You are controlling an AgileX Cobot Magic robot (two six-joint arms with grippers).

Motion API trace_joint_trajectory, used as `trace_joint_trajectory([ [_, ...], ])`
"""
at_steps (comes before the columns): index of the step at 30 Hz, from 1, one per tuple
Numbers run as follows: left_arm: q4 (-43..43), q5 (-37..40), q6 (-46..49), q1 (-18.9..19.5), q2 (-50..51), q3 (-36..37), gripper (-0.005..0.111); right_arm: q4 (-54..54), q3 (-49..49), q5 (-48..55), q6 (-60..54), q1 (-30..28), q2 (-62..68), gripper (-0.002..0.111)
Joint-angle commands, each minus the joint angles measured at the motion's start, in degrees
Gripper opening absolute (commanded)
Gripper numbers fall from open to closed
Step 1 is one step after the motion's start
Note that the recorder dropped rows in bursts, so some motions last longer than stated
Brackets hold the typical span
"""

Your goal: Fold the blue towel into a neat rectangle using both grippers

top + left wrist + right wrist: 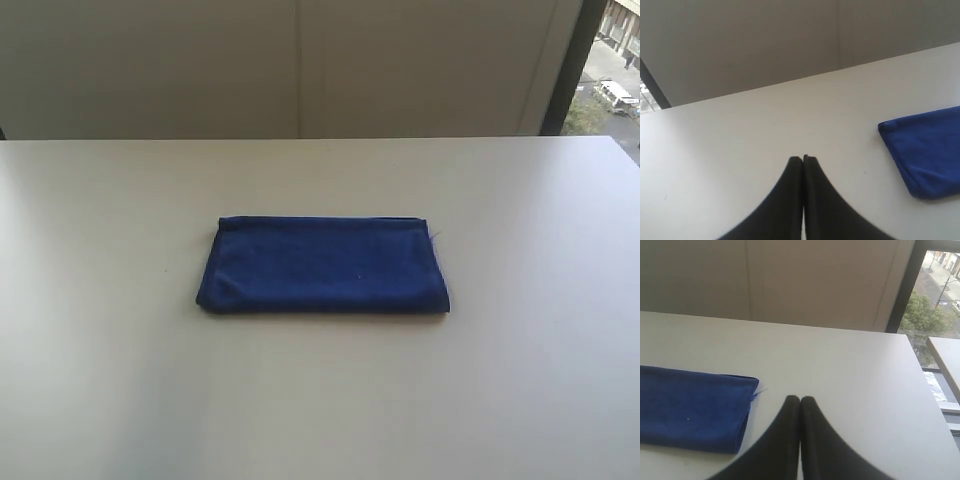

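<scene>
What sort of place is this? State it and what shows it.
Likely an upper-floor office or lab room: a plain white table with a folded blue towel, pale wall panels behind it, and a window looking down on trees and a street.

The exterior camera looks down across the table [100, 400] from 6 o'clock, towel [322, 265] centred. My wrist cameras sit low behind my left pincer [803, 159] and right pincer [800, 399], near 8 and 4 o'clock, each sharing one towel end.
</scene>
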Motion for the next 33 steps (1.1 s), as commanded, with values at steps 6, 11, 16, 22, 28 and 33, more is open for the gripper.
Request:
trace_joint_trajectory([
  [6,-0.98,16.29,-0.51,2.75,-22.18,0.47,0.0,0.28,-0.33,-0.54,0.24,0.13,-0.38,0.0],
  [11,-1.08,15.11,-1.3,4.32,-31.25,3.07,0.0,0.28,-0.33,-0.54,0.24,0.13,-0.38,0.0],
  [16,-1.08,14.16,-7.85,7.37,-36.19,9.52,0.0,0.28,-0.33,-0.54,0.24,0.13,-0.38,0.0],
  [22,-1.21,10.98,-16.29,7.37,-35.4,11.82,0.0,0.28,-0.33,-0.55,0.24,0.13,-0.38,0.0],
  [28,-0.8,3.81,-25.41,7.37,-35.16,13.5,0.0,0.28,-0.33,-0.55,0.24,0.13,-0.38,0.0],
  [33,24.33,-0.69,-47.71,7.37,-35.16,20.22,0.0,0.28,-0.33,-0.55,0.24,0.13,-0.38,0.0],
])
